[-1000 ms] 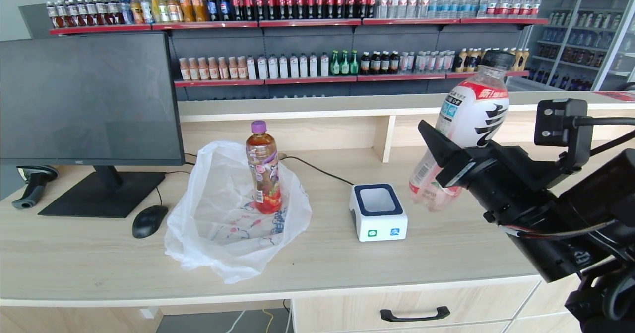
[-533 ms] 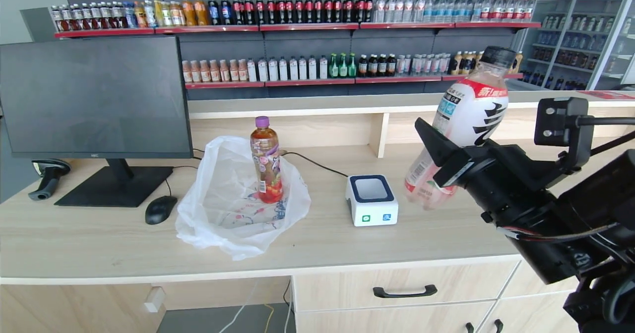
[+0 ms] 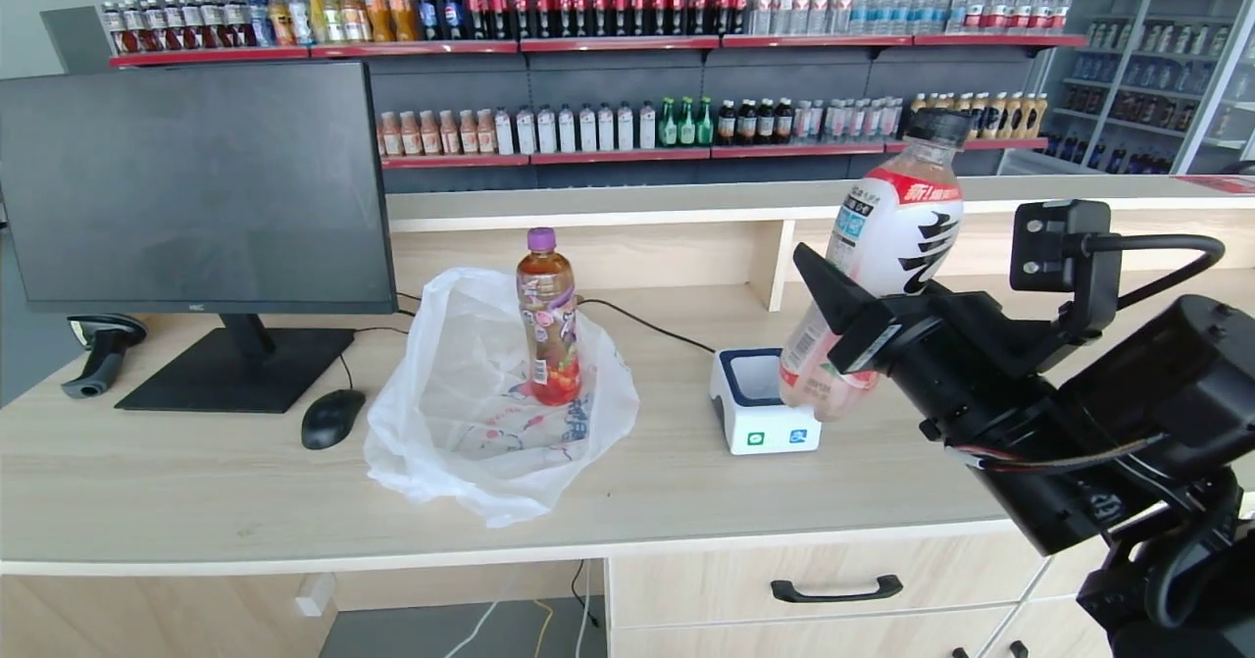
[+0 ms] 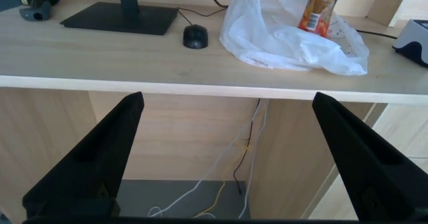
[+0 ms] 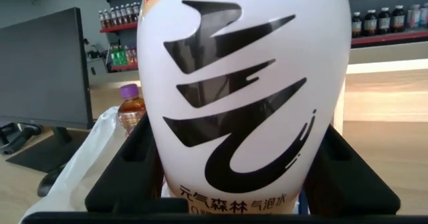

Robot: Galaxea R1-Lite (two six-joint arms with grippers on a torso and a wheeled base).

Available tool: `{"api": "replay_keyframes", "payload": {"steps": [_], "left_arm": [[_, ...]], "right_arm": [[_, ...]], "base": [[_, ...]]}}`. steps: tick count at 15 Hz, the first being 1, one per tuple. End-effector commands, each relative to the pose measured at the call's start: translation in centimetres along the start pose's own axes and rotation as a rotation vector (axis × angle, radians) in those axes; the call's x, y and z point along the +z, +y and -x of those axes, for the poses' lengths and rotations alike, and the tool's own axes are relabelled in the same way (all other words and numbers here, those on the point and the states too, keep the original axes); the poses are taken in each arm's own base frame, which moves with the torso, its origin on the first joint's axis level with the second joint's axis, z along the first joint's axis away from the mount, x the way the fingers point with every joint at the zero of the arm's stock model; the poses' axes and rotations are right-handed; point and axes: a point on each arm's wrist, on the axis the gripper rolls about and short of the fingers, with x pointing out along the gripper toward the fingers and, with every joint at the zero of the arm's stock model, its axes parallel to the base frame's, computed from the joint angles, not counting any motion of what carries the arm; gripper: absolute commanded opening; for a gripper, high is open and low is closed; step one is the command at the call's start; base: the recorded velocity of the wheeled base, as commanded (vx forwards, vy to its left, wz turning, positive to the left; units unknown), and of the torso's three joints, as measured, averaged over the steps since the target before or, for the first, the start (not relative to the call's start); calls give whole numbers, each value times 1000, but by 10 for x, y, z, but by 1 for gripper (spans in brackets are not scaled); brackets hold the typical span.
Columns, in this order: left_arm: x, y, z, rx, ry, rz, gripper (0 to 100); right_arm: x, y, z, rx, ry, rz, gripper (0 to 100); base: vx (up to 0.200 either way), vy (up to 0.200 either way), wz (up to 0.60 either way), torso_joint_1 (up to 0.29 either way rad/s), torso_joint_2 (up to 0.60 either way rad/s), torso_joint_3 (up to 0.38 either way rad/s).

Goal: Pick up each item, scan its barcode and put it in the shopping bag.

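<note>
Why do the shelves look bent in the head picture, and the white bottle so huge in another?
Head view: a wide lens slightly bows the shelves. Right wrist view: the held bottle sits right before the lens, so it looms large.

Light wood-grain table (image 3: 196,501), seen from its near edge. At far left, a handheld scanner (image 3: 98,349) rests on the surface, just beside the flat black base of a monitor (image 3: 196,177). A black mouse (image 3: 331,418) lies near the base, to its right. At centre, a crumpled translucent shopping bag (image 3: 471,432) is spread open, with a purple-capped bottle (image 3: 549,320) standing upright in its far part. To the right, apart from the bag, sits a white box-shaped barcode scanner (image 3: 760,432), window facing up. A black cable (image 3: 647,325) crosses the far surface between bag and scanner. A raised ledge (image 3: 686,202) borders the far side.
</note>
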Motion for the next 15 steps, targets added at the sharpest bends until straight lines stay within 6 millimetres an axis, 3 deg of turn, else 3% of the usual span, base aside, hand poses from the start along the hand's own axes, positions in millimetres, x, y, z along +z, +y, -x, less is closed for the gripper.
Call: {"api": "replay_keyframes", "payload": {"steps": [1, 4, 15], "left_arm": [[0, 0, 0, 0, 2, 0, 100], [0, 0, 0, 0, -2, 0, 100], [0, 0, 0, 0, 0, 0, 100]], "right_arm": [[-1, 1, -2, 2, -2, -1, 0], [-1, 4, -2, 15, -3, -5, 0], [-4, 5, -6, 15, 0, -5, 0]], "base": [[0, 200, 0, -7, 2, 2], [0, 200, 0, -4, 4, 2], [0, 0, 0, 0, 0, 0]]}}
